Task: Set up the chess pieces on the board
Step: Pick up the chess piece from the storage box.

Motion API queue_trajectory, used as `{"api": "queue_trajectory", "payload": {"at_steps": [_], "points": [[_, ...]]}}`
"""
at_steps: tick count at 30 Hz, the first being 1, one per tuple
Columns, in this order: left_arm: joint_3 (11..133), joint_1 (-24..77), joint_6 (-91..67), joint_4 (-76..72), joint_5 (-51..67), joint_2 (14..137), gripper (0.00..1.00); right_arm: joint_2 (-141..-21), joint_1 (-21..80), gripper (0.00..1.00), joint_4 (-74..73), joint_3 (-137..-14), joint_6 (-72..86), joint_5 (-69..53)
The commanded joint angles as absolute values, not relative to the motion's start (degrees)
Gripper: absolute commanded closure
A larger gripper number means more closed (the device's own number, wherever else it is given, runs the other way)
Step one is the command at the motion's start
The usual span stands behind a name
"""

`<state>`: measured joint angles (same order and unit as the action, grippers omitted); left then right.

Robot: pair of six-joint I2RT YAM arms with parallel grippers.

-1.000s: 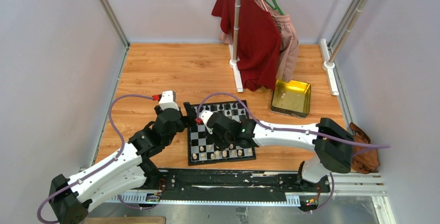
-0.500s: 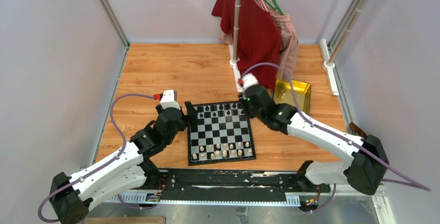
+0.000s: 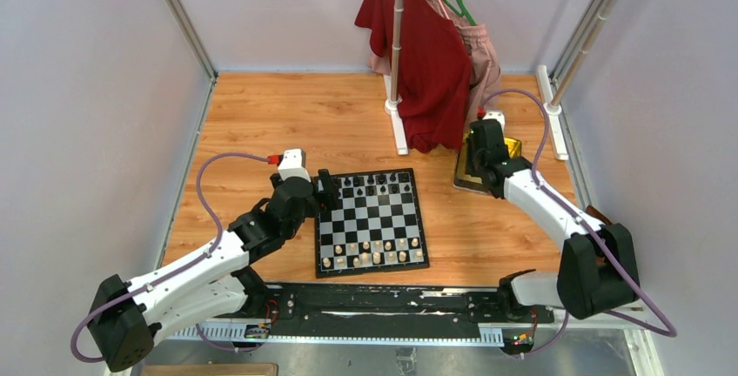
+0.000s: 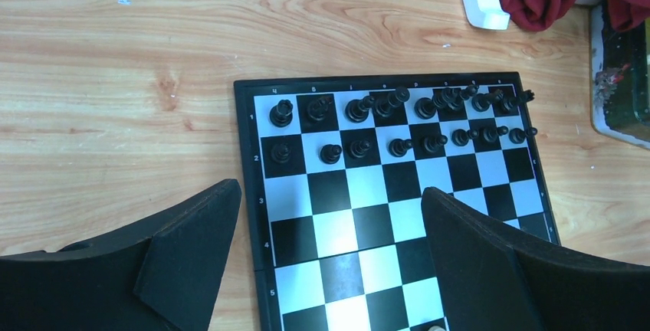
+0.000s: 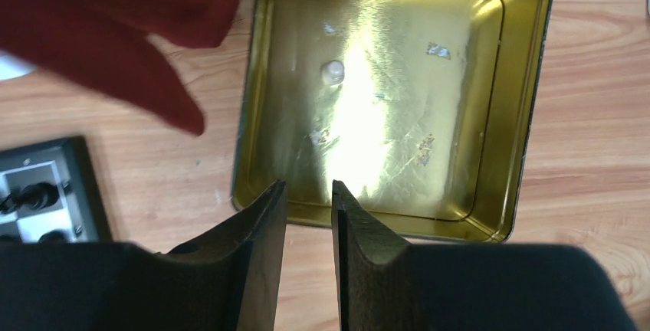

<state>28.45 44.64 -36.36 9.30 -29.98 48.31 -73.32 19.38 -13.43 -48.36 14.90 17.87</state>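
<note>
The checkered board [image 3: 374, 216] lies on the wooden table, with black chessmen [image 3: 370, 186] on its two far rows and cream chessmen [image 3: 374, 252] on its near rows. My left gripper [image 3: 324, 188] hovers over the board's left edge, open and empty. In the left wrist view my left gripper [image 4: 329, 193] straddles the board [image 4: 383, 185] below the black chessmen [image 4: 398, 120]. My right gripper [image 3: 477, 148] is over the gold tin [image 3: 509, 148]. In the right wrist view my right gripper [image 5: 308, 187] has a narrow empty gap at the tin's near rim [image 5: 536, 78]. One cream chessman [image 5: 333, 73] lies in the tin.
A clothes rack with a red garment [image 3: 426, 54] stands behind the board, with its white foot [image 3: 399, 128] on the table. A brown object [image 3: 611, 258] lies at the right edge. Grey walls close in on both sides.
My right arm has swung off the board, back and to the right, to the gold tin. My left gripper has shifted slightly right, towards the board.
</note>
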Motion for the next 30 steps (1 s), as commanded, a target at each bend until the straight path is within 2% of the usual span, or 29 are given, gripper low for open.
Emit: {"api": "queue_trajectory", "payload": {"at_steps": [1, 9, 30], "points": [[30.11, 44.30, -35.80, 5.89, -29.75, 49.48, 0.06, -76.39, 14.80, 0.68, -10.53, -48.19, 16.39, 15.32], [30.18, 44.30, -34.97, 5.18, -30.05, 50.41, 0.05, -84.39, 12.01, 0.68, -8.12, -51.48, 17.47, 15.13], [30.81, 44.30, -32.81, 4.44, -29.62, 51.84, 0.05, -95.75, 8.29, 0.69, -3.41, -57.62, 17.52, 12.75]]}}
